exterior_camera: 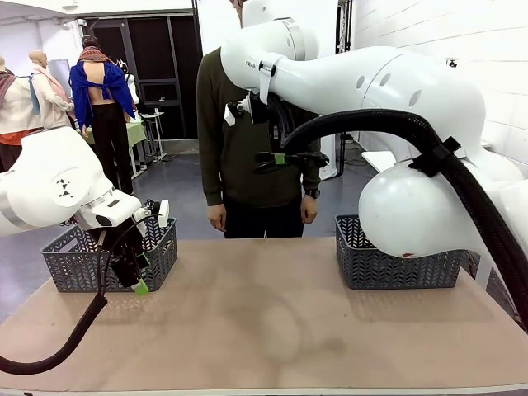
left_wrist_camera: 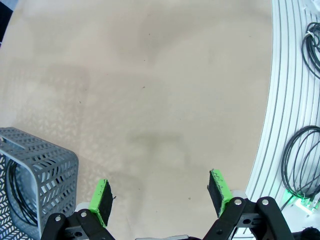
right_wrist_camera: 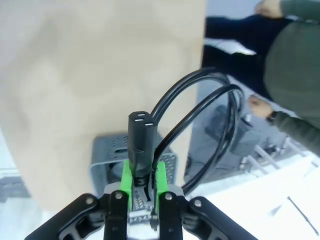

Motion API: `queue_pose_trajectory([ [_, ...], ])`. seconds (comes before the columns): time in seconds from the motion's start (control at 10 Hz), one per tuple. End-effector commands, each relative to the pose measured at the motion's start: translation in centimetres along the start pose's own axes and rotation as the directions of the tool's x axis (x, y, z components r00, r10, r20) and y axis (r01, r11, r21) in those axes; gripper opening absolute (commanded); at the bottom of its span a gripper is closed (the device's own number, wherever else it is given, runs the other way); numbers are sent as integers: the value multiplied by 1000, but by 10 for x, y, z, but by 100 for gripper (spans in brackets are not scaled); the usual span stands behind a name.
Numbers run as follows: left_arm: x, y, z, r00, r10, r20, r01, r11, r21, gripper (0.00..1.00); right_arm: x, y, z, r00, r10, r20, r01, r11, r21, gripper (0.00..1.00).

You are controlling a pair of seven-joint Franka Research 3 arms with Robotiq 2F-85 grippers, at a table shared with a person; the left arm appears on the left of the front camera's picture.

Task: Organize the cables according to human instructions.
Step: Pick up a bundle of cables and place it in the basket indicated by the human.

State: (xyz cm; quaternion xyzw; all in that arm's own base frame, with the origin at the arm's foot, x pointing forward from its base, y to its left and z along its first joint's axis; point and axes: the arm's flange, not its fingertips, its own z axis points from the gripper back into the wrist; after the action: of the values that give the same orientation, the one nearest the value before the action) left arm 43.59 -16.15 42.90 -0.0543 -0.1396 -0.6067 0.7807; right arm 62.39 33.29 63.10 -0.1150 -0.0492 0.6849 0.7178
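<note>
My right gripper (right_wrist_camera: 141, 175) is shut on the black plug end of a cable (right_wrist_camera: 140, 142), whose thin black cord (right_wrist_camera: 215, 115) loops away to the right. In the front view this right gripper (exterior_camera: 280, 158) is held high over the table with the cable (exterior_camera: 301, 157), in front of the person's chest. My left gripper (exterior_camera: 136, 276) hangs low beside the left grey basket (exterior_camera: 82, 264). From the left wrist, the left gripper (left_wrist_camera: 160, 195) stands open with bare table between its green fingertips (left_wrist_camera: 218, 189). A coiled cable (left_wrist_camera: 15, 200) lies inside that basket (left_wrist_camera: 55, 165).
A second grey basket (exterior_camera: 396, 264) stands at the table's right, and it lies below the held plug in the right wrist view (right_wrist_camera: 107, 155). The person (exterior_camera: 247, 165) stands at the far edge, arms down. Black cord loops (left_wrist_camera: 300, 165) lie beyond the table's ribbed edge (left_wrist_camera: 280, 125).
</note>
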Motion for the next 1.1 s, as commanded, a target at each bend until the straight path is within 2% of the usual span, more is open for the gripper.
queue_pose_trajectory([
  [0.0, 1, 0, 2, 1000, 0, -9, 0, 1000, 1, 100, -41, 76, -24, 997, 59, -39, -56, 996, 75, 0],
  [0.2, 1, 0, 2, 1000, 0, -9, 0, 1000, 1, 100, -48, 80, -22, 993, 98, -69, -89, 989, 121, 0],
  [0.3, 1, 0, 2, 1000, 0, -9, 0, 1000, 1, 100, -54, 82, -21, 994, 87, -64, -80, 991, 104, 0],
  [0.5, 1, 0, 2, 1000, 0, -9, 0, 1000, 1, 100, -72, 73, -30, 995, -35, -92, 34, 999, -14, 0],
  [1.0, 1, 0, 2, 1000, 0, -9, 0, 1000, 1, 100, -139, 70, -62, 966, -236, -107, 219, 965, -147, 0],
])
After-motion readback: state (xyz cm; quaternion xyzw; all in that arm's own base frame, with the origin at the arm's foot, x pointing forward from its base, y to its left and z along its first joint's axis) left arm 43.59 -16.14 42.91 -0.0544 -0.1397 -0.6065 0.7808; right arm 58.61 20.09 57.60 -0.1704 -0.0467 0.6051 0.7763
